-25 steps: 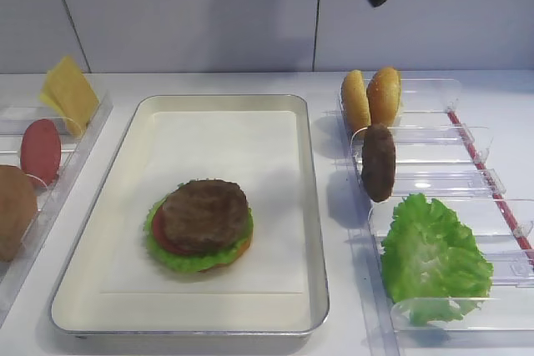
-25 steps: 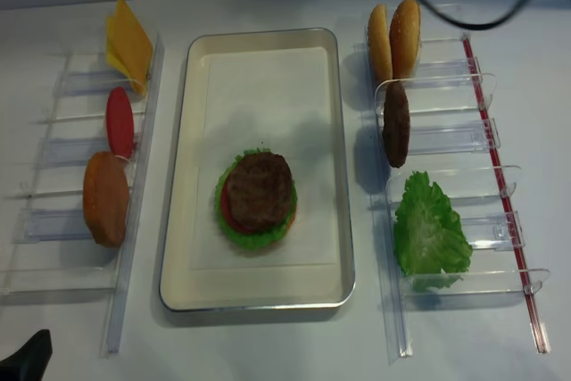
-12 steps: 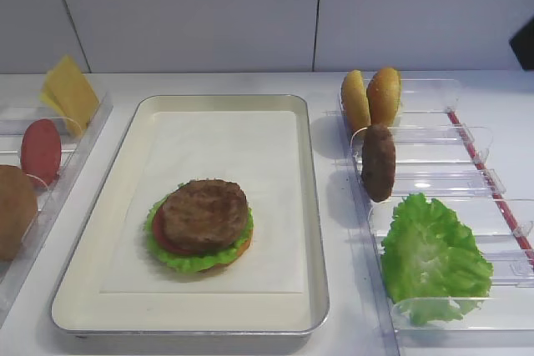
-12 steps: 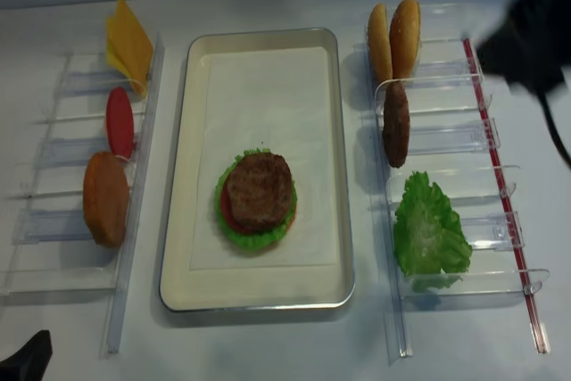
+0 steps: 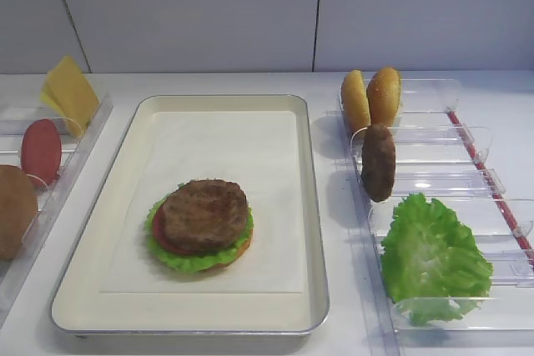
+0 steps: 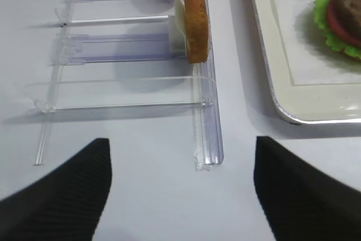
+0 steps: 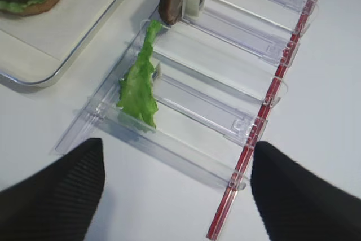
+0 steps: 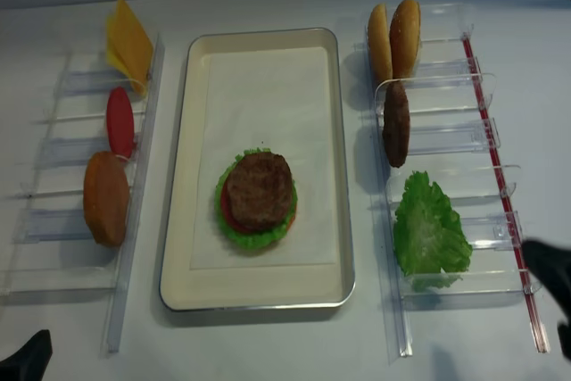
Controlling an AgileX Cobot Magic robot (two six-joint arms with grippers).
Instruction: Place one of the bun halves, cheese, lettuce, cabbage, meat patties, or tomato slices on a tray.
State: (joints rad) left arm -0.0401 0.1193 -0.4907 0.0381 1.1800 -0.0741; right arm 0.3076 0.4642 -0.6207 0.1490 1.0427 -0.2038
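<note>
On the tray [image 5: 310, 206] sits a stack with a meat patty [image 5: 205, 213] on top, over tomato, lettuce and a bun base. The right rack holds two bun halves [image 5: 371, 97], another patty [image 5: 378, 162] and a lettuce leaf [image 5: 434, 256]. In the left rack stand cheese [image 5: 71, 93], a tomato slice [image 5: 40, 149] and a bun half [image 5: 15, 210]. Cabbage is out of view. My right gripper [image 7: 177, 162] hangs open and empty off the near end of the right rack, close to the lettuce [image 7: 140, 80]. Near the left rack's front end, my left gripper [image 6: 181, 153] is open and empty.
Clear plastic racks [image 8: 446, 140] flank the tray on both sides; the right one has a red strip [image 8: 500, 185] along its outer edge. A white wall rises behind the table. The right arm shows dark at the near right corner [image 8: 551, 283].
The right arm swung from above the far right of the table, down the right side, to the near right corner. The food and the left gripper stayed put.
</note>
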